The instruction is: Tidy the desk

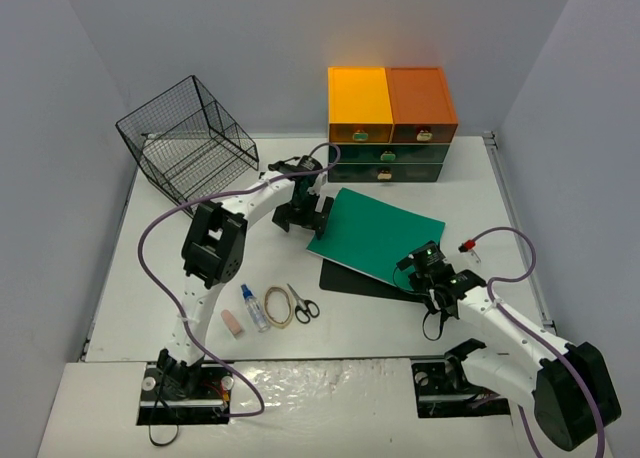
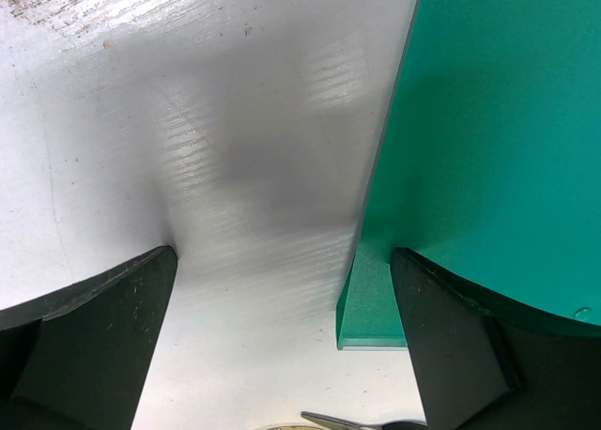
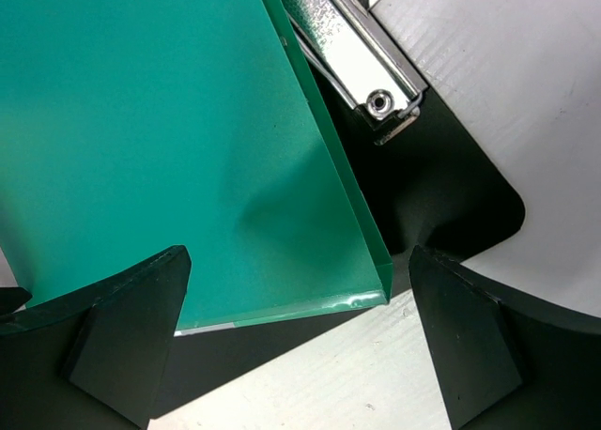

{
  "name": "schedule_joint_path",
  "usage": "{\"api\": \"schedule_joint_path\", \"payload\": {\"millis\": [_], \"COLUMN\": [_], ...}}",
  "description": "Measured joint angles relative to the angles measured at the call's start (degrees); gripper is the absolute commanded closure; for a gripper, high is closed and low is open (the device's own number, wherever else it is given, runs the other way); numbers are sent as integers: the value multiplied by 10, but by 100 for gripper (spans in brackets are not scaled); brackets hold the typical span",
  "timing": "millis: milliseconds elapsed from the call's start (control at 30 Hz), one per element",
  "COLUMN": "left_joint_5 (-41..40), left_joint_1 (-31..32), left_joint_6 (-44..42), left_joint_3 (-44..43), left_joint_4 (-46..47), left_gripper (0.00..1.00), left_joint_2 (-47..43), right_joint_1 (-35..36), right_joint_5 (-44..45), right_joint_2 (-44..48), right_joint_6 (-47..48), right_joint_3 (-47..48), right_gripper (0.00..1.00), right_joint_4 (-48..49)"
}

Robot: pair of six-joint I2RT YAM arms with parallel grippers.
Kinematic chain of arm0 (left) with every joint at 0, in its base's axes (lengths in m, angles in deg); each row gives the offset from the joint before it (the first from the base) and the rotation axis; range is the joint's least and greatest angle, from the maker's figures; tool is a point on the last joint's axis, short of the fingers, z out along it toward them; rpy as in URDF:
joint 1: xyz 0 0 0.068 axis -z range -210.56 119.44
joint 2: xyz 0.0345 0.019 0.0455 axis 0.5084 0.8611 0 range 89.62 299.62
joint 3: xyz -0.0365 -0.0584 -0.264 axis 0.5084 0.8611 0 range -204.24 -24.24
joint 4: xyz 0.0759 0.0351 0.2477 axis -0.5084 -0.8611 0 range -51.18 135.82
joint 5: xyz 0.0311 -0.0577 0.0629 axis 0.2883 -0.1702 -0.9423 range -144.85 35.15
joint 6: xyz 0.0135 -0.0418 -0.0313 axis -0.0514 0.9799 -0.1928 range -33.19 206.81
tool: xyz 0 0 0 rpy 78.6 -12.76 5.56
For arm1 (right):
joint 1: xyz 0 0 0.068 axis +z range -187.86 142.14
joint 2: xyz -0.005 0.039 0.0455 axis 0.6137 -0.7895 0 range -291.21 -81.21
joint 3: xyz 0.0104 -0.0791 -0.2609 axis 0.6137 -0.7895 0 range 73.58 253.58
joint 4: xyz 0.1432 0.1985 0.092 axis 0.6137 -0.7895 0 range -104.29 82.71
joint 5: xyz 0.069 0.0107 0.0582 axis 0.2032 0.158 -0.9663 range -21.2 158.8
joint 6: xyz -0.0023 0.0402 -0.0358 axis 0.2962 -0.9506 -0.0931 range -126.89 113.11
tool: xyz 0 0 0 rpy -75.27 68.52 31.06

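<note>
Both my grippers stand wide and hold nothing. I judge they are placed this way because the folder (image 1: 375,233) is the biggest loose thing on the desk (image 1: 480,188) and needs an arm at each end. My left gripper (image 1: 305,213) hangs low over the folder's far left edge. In its wrist view, the left gripper (image 2: 282,261) straddles that edge, with one finger over bare desk (image 2: 188,120) and the other over the folder (image 2: 498,148). My right gripper (image 1: 425,263) sits at the opposite, near right corner. In its wrist view, the right gripper (image 3: 296,261) frames the corner of the folder (image 3: 169,120) where it overlaps a black clipboard (image 3: 441,195), whose metal clip (image 3: 357,45) pokes out beside it. The folder rests aslant on the clipboard (image 1: 350,278) (I cannot tell whether any finger touches either one). The desk itself lies directly under part of my left gripper and runs out on all sides, white and flat, and shows as desk (image 3: 526,92) past the clipboard's rounded corner. The small items are near my left arm's base, well away from both grippers: scissors (image 1: 303,304), a tape ring (image 1: 278,306), a bottle (image 1: 255,308) and an eraser (image 1: 232,323). The drawers (image 1: 390,128) and basket (image 1: 190,138) stand along the far edge, probably where things should end up.
</note>
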Motion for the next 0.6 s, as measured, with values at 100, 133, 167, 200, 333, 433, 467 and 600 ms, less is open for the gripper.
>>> {"api": "schedule_joint_path", "payload": {"millis": [100, 133, 167, 200, 333, 433, 467, 600], "left_joint_5": [-6, -8, -10, -12, -19, -22, -23, -29], "left_joint_1": [3, 4, 4, 6, 8, 9, 9, 11], "left_joint_6": [0, -1, -1, -2, -3, -4, -4, -4], "left_joint_3": [-9, -12, -16, -19, -23, -28, -29, -36], "left_joint_4": [-7, -11, -15, -18, -22, -27, -28, -36], "left_gripper": [3, 3, 3, 3, 3, 3, 3, 3], "left_joint_2": [5, 8, 10, 12, 15, 18, 19, 23], "right_joint_1": [0, 0, 0, 0, 0, 0, 0, 0], "right_joint_5": [4, 5, 6, 7, 7, 7, 6, 7], "right_joint_2": [0, 0, 0, 0, 4, 6, 5, -5], "right_joint_6": [4, 5, 6, 8, 11, 11, 11, 13], "right_joint_3": [-3, -5, -9, -14, -31, -39, -41, -45], "right_gripper": [0, 0, 0, 0, 0, 0, 0, 0], "right_joint_4": [9, 13, 19, 25, 47, 68, 76, 108]}}
